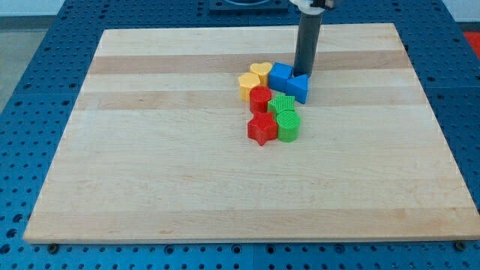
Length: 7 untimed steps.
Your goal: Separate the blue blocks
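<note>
Blue cube (280, 74) touching blue wedge-like block (298, 88); my tip (302, 74) between them behind; no pincer fitted.

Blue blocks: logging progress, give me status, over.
My tip down at the blue blocks' top edge. Blue cube and blue wedge touching, unseparated. Red cylinder, green block crowd below.
</note>
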Available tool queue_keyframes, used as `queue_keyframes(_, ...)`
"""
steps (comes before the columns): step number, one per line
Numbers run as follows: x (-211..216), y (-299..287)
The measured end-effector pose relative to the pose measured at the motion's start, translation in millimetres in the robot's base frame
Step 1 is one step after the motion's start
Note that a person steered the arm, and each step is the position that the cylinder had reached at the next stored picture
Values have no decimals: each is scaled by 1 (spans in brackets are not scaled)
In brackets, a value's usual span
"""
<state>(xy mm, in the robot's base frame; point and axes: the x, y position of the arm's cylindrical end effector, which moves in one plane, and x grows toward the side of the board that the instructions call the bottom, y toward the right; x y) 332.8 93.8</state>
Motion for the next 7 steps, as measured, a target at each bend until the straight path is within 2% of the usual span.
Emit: queue_keyframes(7, 29, 0)
